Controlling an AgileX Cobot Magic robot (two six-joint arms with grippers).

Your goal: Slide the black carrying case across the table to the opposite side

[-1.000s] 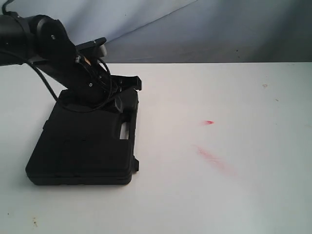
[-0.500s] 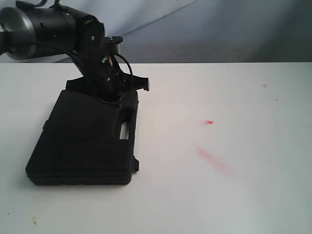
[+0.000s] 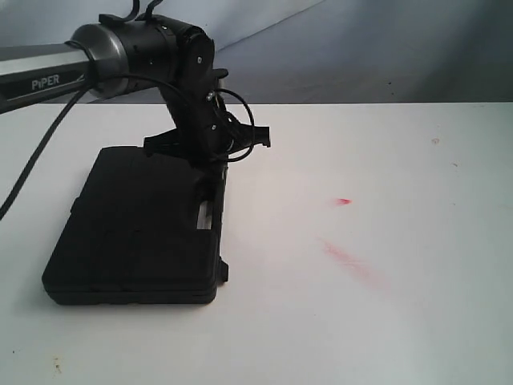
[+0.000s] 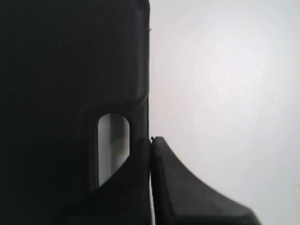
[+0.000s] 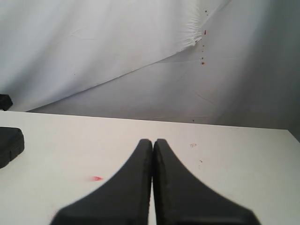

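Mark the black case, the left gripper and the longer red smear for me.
case [image 3: 132, 228], exterior view, middle of its flat lid.
left gripper [image 4: 151, 143], left wrist view, seam between its shut fingertips.
longer red smear [image 3: 350, 262], exterior view, middle of the streak.

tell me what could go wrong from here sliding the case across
1. The shut left gripper sits right over the edge of the case, beside the handle cutout and not in it, so the tips may slip off when it moves.
2. That spot is near the case's far end, off-centre, so the case may swivel on the table rather than slide straight.
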